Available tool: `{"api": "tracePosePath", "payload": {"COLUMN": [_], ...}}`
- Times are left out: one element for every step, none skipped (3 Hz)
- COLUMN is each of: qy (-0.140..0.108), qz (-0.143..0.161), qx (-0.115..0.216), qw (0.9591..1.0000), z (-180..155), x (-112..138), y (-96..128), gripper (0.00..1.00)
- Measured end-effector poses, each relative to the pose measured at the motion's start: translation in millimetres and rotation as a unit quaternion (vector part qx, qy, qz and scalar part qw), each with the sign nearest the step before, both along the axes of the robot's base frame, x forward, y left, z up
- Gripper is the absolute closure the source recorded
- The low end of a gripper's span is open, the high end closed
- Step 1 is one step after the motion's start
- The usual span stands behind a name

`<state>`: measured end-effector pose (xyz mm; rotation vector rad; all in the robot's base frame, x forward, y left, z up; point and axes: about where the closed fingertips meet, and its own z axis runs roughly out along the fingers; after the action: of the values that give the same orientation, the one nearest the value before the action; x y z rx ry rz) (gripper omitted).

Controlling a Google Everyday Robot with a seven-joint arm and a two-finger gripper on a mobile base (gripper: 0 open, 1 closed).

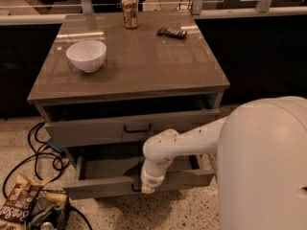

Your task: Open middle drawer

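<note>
The table (144,71) has a smooth, glossy grey-brown top that mirrors the lights. The front of the middle drawer (105,186) is a duller, matt grey. The tool (145,188), pale and smooth like plastic, sits at the centre of that drawer's front, below an arm (192,140) with a smooth white shell. The bowl (86,55) looks like shiny white ceramic, the can (129,11) like printed metal, and the remote (172,31) is matt black. The floor (192,210) is speckled stone, and the snack bag (19,202) is crinkled and shiny.
</note>
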<state>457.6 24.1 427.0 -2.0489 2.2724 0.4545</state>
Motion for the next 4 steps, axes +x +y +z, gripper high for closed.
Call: {"api": "tracePosePath", "payload": {"qy": [0.000, 0.000, -0.007, -0.022], "qz": [0.000, -0.001, -0.025, -0.057], "qx": [0.000, 0.000, -0.001, -0.001], "qw": [1.0000, 1.0000, 0.9997, 0.9982], "z": [0, 1, 5, 17], "x": [0, -2, -35, -91], "y": [0, -1, -17, -32], "gripper": [1.00, 1.00, 1.00, 0.99]}}
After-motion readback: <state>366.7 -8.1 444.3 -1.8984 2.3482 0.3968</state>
